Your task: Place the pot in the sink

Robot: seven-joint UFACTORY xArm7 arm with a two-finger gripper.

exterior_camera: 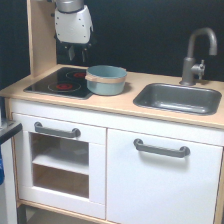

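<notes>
The light blue-grey pot [105, 80] with a tan rim band stands upright on the wood countertop, at the right edge of the black stovetop [60, 82]. The dark grey sink [178, 98] is set in the countertop to the exterior view's right of the pot, empty. My gripper [76, 54] hangs from the white arm above the back of the stovetop, up and to the left of the pot, not touching it. Its dark fingers are small and blurred, and nothing shows between them.
A grey faucet [196, 52] rises behind the sink. A wooden side panel [41, 35] stands at the back left of the counter. Below are a white oven door [57, 165] and cupboard door [162, 185] with grey handles.
</notes>
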